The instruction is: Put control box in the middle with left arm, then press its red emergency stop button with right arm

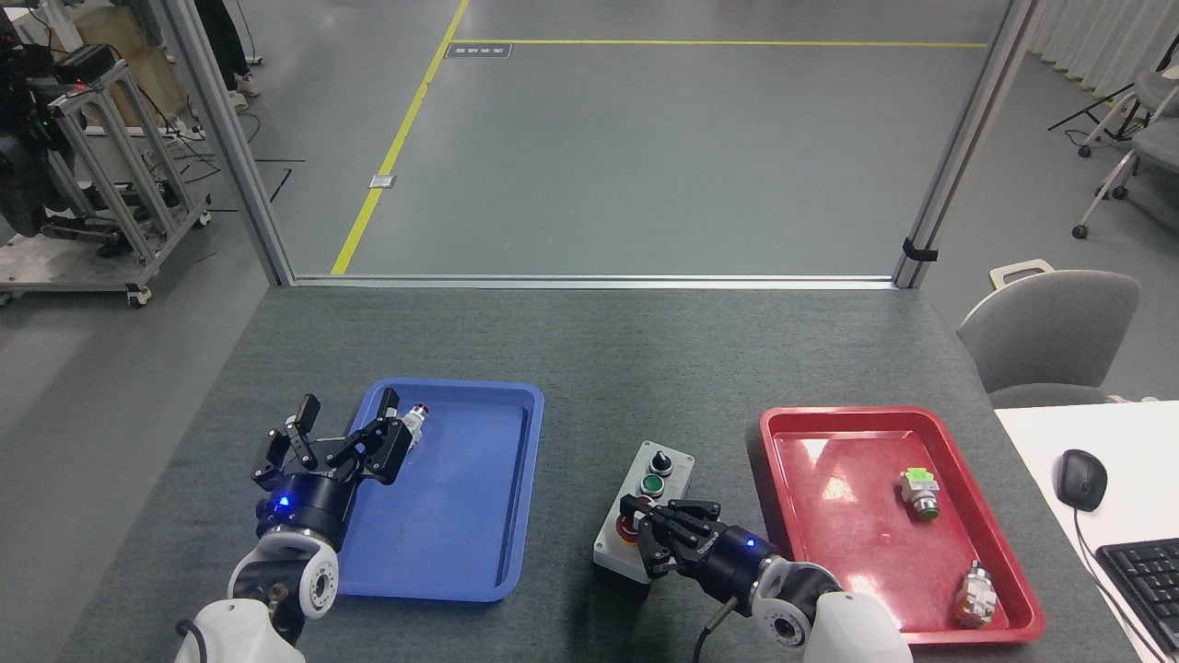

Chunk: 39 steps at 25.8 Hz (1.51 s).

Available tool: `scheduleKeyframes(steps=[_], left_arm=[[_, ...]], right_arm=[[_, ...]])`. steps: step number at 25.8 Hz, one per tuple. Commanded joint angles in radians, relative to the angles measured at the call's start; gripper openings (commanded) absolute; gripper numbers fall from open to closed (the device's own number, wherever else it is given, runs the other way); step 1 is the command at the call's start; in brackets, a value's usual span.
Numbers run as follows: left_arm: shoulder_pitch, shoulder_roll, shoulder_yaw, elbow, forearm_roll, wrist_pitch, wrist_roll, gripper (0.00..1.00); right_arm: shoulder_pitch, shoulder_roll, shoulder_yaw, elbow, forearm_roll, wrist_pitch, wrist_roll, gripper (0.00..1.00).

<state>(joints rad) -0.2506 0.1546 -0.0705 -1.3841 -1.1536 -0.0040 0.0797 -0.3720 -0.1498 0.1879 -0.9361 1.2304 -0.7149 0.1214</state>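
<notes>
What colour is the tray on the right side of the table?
Red. The tray shows clearly in the head view, right of the control box.

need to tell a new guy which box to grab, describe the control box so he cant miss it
Find the bare dark-grey tabletop strip between the blue tray and the red tray. The control box stands there: oblong, light-grey lid over a black base, one row of controls. Unlike the small loose push-button parts in the trays, it is one large box, with the right gripper over its near end.
</notes>
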Motion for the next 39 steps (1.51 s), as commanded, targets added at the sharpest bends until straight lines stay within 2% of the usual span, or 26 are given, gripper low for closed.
scheduleKeyframes(steps=[1, 10, 14, 16, 17, 18, 19, 21, 22, 25, 28, 32, 39], left_arm=[[0.002, 0.002, 0.000, 0.000, -0.002, -0.008, 0.000, 0.99], [0.056, -0.004, 0.003, -0.004, 0.000, -0.010, 0.011, 0.99], [0.091, -0.010, -0.005, 0.005, 0.002, -0.010, 0.012, 0.99], [0.094, -0.013, -0.008, 0.011, 0.002, -0.010, 0.012, 0.99], [0.099, -0.018, -0.008, 0.020, 0.002, -0.010, 0.014, 0.99], [0.100, -0.026, -0.009, 0.026, 0.002, -0.010, 0.012, 0.99], [0.100, -0.036, -0.009, 0.030, 0.002, -0.010, 0.009, 0.99], [0.100, -0.049, -0.009, 0.039, -0.002, -0.007, 0.008, 0.99], [0.100, -0.050, -0.009, 0.039, -0.002, -0.008, 0.011, 0.99], [0.100, -0.055, -0.009, 0.037, 0.000, -0.007, 0.012, 0.99], [0.100, -0.056, -0.008, 0.037, 0.002, -0.007, 0.012, 0.99], [0.100, -0.056, -0.008, 0.037, 0.002, -0.007, 0.014, 0.99], [0.100, -0.056, -0.008, 0.037, 0.002, -0.007, 0.014, 0.99]], right_arm=[[0.008, 0.000, 0.001, 0.002, 0.003, 0.000, 0.014, 0.00], [0.007, -0.002, 0.001, 0.036, 0.043, 0.000, 0.012, 0.00], [-0.005, 0.004, -0.021, 0.019, 0.006, 0.000, 0.004, 0.00], [-0.027, 0.021, -0.059, -0.004, -0.068, 0.002, 0.003, 0.30], [-0.048, 0.023, -0.099, -0.010, -0.123, 0.002, 0.003, 0.53], [-0.070, 0.018, -0.140, -0.010, -0.187, 0.003, 0.003, 0.93], [-0.082, 0.012, -0.179, -0.010, -0.262, 0.002, 0.004, 0.99], [-0.100, 0.004, -0.226, -0.010, -0.387, 0.003, 0.009, 0.99], [-0.108, -0.008, -0.240, -0.009, -0.420, 0.008, 0.011, 0.99], [-0.123, -0.056, -0.292, -0.009, -0.443, 0.064, 0.009, 0.99], [-0.134, -0.073, -0.324, -0.009, -0.416, 0.210, 0.011, 0.99], [-0.140, -0.077, -0.327, -0.023, -0.253, 0.291, 0.007, 0.99], [-0.097, -0.103, -0.320, -0.109, -0.035, 0.403, -0.011, 0.99]])
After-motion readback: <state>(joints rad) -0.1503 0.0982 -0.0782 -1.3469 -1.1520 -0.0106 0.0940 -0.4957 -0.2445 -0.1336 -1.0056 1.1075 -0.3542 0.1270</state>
